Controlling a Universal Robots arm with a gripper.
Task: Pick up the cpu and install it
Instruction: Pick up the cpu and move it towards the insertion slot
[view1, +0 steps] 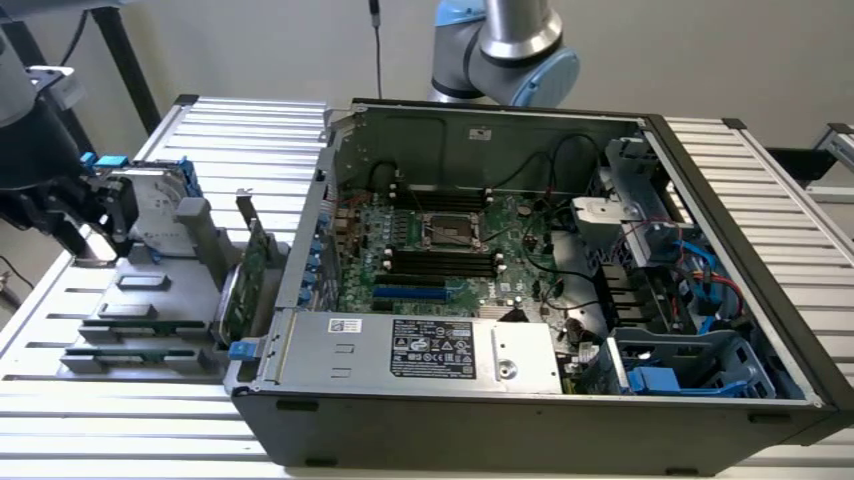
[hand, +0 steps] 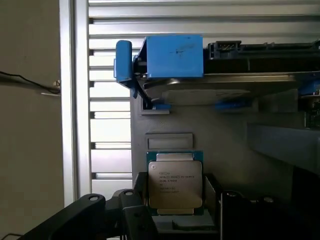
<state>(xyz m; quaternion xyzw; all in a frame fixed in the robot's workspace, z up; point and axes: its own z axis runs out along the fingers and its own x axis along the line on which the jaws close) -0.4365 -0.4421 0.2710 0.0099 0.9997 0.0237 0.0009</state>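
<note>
1. Gripper (hand: 177, 215): jaws apart and grasping the cpu. Its dark fingers (hand: 135, 217) stand on either side of the cpu's lower part, with both against its edges. It sits at the exterior view's left, at the grey holder (view1: 147, 290).
2. Cpu (hand: 175, 182): is held flat between the gripper's fingers, clear of the grey holder, its printed silver plate facing the wrist camera.
3. Hard drive (hand: 220, 82): has blue rails and rests on the same holder, beyond the cpu.
4. Computer case (view1: 534, 420): lies open on the slatted table (view1: 747, 180), to the exterior view's right of the holder. The socket (view1: 454, 232) is near the middle of the board.
5. Silver box (view1: 434, 348): carries a black label and sits at the case's near edge.
</note>
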